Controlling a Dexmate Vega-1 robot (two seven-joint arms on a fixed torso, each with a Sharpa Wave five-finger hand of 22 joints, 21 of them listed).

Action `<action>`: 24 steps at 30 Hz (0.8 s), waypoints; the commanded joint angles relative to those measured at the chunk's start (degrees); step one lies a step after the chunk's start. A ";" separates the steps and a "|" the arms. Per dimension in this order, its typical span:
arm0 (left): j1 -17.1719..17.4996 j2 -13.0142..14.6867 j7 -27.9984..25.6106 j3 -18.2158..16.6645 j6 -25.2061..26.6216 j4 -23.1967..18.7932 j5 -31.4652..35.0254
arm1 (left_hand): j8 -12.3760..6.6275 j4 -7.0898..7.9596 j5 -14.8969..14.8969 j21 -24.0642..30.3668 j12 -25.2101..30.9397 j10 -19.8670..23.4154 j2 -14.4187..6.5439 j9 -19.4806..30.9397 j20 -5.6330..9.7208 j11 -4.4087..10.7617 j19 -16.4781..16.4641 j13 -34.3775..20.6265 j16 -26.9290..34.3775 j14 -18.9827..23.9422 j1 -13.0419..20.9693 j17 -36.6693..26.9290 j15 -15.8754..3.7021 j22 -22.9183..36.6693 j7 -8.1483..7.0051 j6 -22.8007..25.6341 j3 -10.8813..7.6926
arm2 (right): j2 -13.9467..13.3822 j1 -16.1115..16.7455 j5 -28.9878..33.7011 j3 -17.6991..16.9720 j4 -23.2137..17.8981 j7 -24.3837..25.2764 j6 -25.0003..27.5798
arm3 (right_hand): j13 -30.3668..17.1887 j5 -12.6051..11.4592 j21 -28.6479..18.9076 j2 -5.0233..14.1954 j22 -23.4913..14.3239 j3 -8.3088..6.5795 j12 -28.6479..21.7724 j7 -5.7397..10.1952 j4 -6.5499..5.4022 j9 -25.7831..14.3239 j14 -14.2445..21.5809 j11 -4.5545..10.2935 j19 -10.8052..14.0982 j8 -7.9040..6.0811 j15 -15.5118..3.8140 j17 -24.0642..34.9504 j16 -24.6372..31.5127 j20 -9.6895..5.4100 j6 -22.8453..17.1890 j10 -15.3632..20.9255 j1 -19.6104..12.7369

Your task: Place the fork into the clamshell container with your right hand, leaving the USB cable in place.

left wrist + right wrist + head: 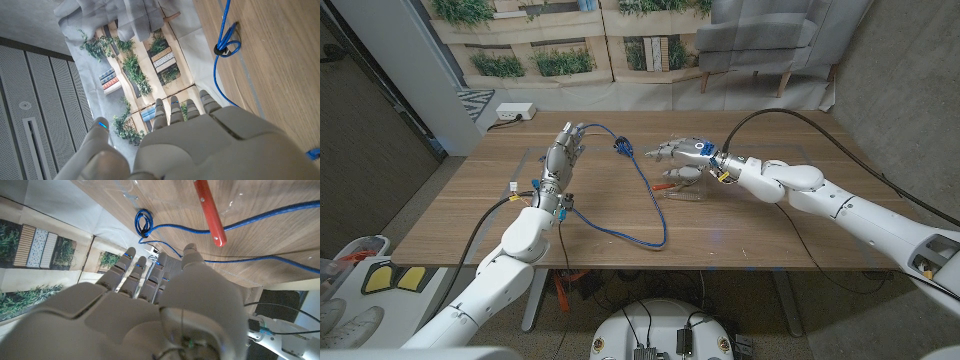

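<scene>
The right hand (682, 152) hovers empty, fingers spread, just above the red-handled fork (672, 172) in the clamshell container (692, 190).

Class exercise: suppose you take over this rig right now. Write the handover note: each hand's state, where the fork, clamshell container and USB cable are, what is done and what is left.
Left hand: holds nothing, fingers apart, near the table's far left part.
Right hand: holds nothing, poised over the clamshell container.
Fork: red handle, seen through the clear plastic, apparently lying in the container.
USB cable: blue, looped across mid-table, its coiled end near the far edge.
Done: fork appears placed; cable lies on the table.
Left: confirm the fork is fully inside, then withdraw the right hand.
</scene>
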State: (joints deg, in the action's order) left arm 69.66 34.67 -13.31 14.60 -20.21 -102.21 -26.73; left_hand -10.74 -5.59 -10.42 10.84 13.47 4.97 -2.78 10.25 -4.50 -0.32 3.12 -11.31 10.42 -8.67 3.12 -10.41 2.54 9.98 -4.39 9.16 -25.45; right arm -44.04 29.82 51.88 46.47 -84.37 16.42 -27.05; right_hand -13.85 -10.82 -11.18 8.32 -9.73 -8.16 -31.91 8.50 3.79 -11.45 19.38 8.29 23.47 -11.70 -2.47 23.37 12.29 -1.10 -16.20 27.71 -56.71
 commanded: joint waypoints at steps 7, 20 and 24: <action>-2.53 -0.40 1.02 1.22 0.43 1.33 -0.12 | -0.11 -0.07 0.09 0.27 -0.30 0.11 0.13 0.21 0.11 -0.47 -0.18 -0.35 0.32 -0.31 -0.23 -0.10 -0.04 0.10 0.22 0.14 -0.04 | -0.88 0.30 -0.74 -2.64 -1.32 3.22 3.59 | 0.26 -0.47 -0.24 0.02 -0.30 -0.50 0.78 -0.05 -0.11 -0.16 1.21 0.27 0.20 -0.42 -9.77 -0.33 0.46 0.78 0.03 0.26 0.63; -4.10 -0.84 2.53 2.29 -0.24 2.50 -0.58 | -0.13 -0.08 0.09 0.27 -0.30 0.13 0.13 0.21 0.14 -0.36 -0.18 -0.35 0.32 -0.31 -0.23 -0.10 -0.03 0.10 0.21 0.21 -0.04 | -1.86 0.50 -0.12 -3.78 -3.09 3.97 5.73 | 0.91 -0.79 -0.26 1.47 -0.32 -0.56 2.29 0.01 -2.49 -0.20 1.83 -0.04 0.28 -0.49 -9.51 -0.87 0.49 0.81 0.09 -0.23 4.43; -4.52 -0.49 3.43 2.73 -0.52 2.06 -0.33 | -0.16 -0.07 0.09 0.26 -0.29 0.17 0.12 0.21 0.11 -0.39 -0.16 -0.35 0.33 -0.29 -0.23 -0.10 -0.06 0.10 0.19 0.27 -0.04 | -2.48 0.61 -0.40 -4.47 -4.23 3.88 5.90 | 1.03 -0.90 -0.32 1.61 -0.32 -0.54 2.53 -0.09 -3.09 -0.21 1.90 -0.35 0.47 -0.53 -9.45 -1.00 0.47 0.93 0.02 -0.09 5.40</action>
State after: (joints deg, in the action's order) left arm 66.50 34.12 -11.59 16.23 -19.94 -100.31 -27.02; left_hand -10.74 -5.59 -10.42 10.84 13.47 4.96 -2.78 10.25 -4.50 -0.32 3.12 -11.45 10.42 -8.67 3.12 -10.40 2.54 9.98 -4.39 9.16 -25.45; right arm -45.32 30.23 51.11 43.34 -86.42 19.75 -22.73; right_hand -12.77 -11.35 -11.18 9.82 -9.73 -8.58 -29.47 8.50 1.36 -11.46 20.73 8.51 23.58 -11.70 -2.16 22.31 12.52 -0.58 -16.19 27.50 -52.16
